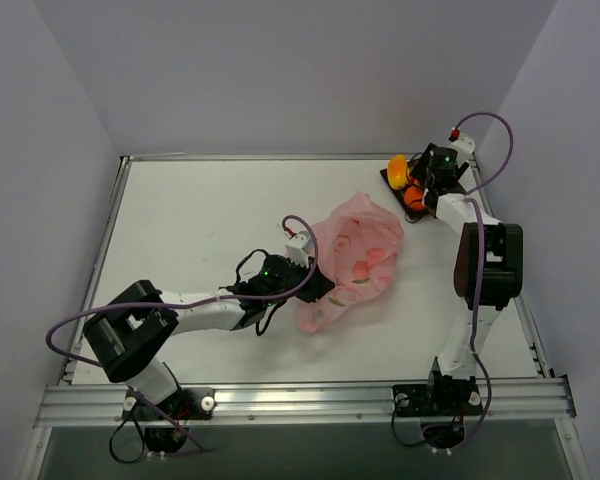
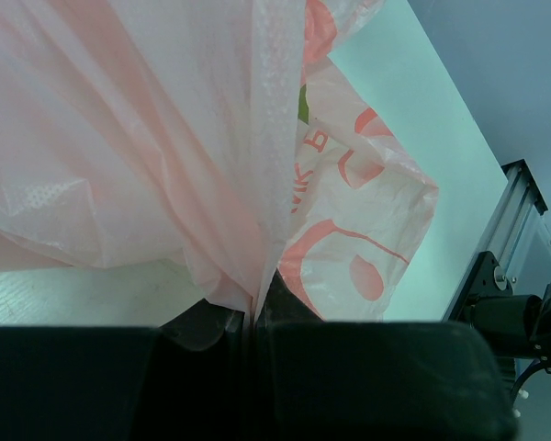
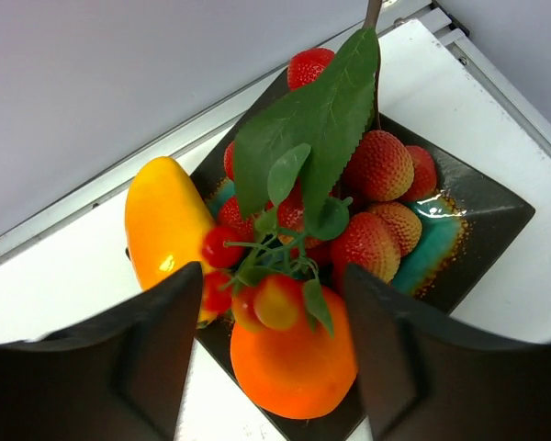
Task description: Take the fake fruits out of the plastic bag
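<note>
The thin, crinkly pink plastic bag (image 1: 352, 262) slumps on the white table (image 1: 200, 220), a fold of its film pinched tight in the left gripper (image 2: 257, 308). The right gripper (image 3: 274, 280) hangs spread, holding nothing, above the glossy fake fruits (image 3: 294, 363), smooth orange and pebbled red, heaped on a dark square tray (image 3: 496, 216)

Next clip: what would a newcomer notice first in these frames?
A bright heap of fake fruits, orange, yellow and red with a big green leaf, fills the dark tray at far right, under the open right gripper. In the middle, the crumpled pink plastic bag is pinched by the left gripper.
</note>
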Motion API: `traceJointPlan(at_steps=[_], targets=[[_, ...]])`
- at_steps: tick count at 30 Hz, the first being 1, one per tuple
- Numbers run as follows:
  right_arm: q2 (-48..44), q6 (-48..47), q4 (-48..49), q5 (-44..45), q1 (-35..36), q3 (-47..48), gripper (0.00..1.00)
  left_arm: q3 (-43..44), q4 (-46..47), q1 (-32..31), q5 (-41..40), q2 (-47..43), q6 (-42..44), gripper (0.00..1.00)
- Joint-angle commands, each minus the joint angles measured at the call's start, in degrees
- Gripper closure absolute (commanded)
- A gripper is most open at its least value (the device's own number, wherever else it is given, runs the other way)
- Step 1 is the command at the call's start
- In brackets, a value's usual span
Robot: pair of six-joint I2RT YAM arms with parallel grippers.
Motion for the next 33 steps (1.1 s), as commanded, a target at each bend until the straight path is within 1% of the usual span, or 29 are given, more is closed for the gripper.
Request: traceJointPlan(at_steps=[1, 2, 5, 8, 11, 12, 13, 14, 15, 16, 17, 19, 20, 23, 24, 26, 28, 30, 33], targets=[[-0.44, -0.78, 0.54, 0.23, -0.22, 2.34, 0.39, 1.83, 1.94, 0.00, 0.84, -0.85, 1.43, 0.98], [-0.36, -0.78, 0.28, 0.31, -0.30, 2.34, 0.37, 1.83, 1.85, -0.08, 0.84, -0.85, 1.43, 0.98], [-1.76, -0.61, 0.01, 0.32, -0.31, 1.46, 0.36, 1.92, 2.03, -0.08, 0.67, -0.77, 1.43, 0.98], [-5.79, 0.71, 0.01, -0.38, -0.31, -1.17, 0.34, 2.27, 1.85, -0.08, 0.41, -0.24, 1.52, 0.98], [-12.47, 3.42, 0.80, -1.53, -0.22, -6.35, 0.30, 3.14, 1.68, -0.35, 1.02, 0.99, 1.61, 0.98], [-16.57, 4.40, 0.80, -1.97, -0.22, -7.93, 0.27, 4.02, 1.59, -0.52, 1.11, 1.34, 1.69, 0.98], [-18.70, 5.28, 1.07, -2.49, -0.13, -11.60, 0.24, 4.72, 1.15, -1.13, 1.28, 1.69, 2.30, 0.98], [-23.42, 7.37, 1.24, -3.54, -0.13, -13.73, 0.23, 5.51, -0.50, -1.75, 1.20, 2.31, 2.74, 0.98], [-26.08, 8.44, 2.29, -3.81, -0.13, -16.27, 0.18, 7.35, -1.30, -2.36, 1.11, 2.57, 3.45, 0.98], [-28.54, 9.23, 2.82, -3.99, -0.13, -21.17, 0.15, 8.15, -2.18, -3.76, 1.02, 2.84, 4.50, 0.98], [-33.88, 10.02, 3.17, -4.60, -0.13, -23.39, 0.15, 8.94, -3.50, -4.47, 1.02, 3.27, 5.03, 0.98], [-39.26, 11.17, 2.57, -4.35, -0.22, -28.66, 0.11, 11.39, -4.56, -5.79, 1.37, 3.80, 6.43, 0.98], [-44.51, 11.61, 1.95, -4.17, -0.30, -29.82, 0.09, 12.37, -5.35, -6.84, 1.89, 4.42, 6.96, 0.98], [-51.84, 11.79, -1.91, -3.90, -0.39, -32.55, 0.08, 17.11, -7.27, -9.39, 4.09, 6.87, 9.77, 0.98], [-56.12, 11.53, -4.01, -3.90, -0.39, -32.90, 0.06, 18.78, -8.24, -10.27, 4.44, 7.75, 11.00, 0.98], [-61.32, 10.74, -6.74, -3.73, -0.39, -32.39, 0.05, 23.00, -10.44, -12.38, 4.10, 10.47, 14.25, 0.98], [-64.15, 10.21, -9.91, -4.60, -0.39, -31.86, 0.02, 24.76, -10.10, -12.65, 5.06, 12.06, 14.18, 0.98], [-67.14, 10.12, -12.89, -5.74, -0.31, -31.51, 0.00, 26.00, -9.31, -12.30, 4.19, 13.56, 13.47, 0.97], [-69.52, 9.86, -15.53, -7.42, -0.31, -31.42, 0.00, 26.53, -11.15, -11.51, 2.35, 12.95, 13.12, 0.77]])
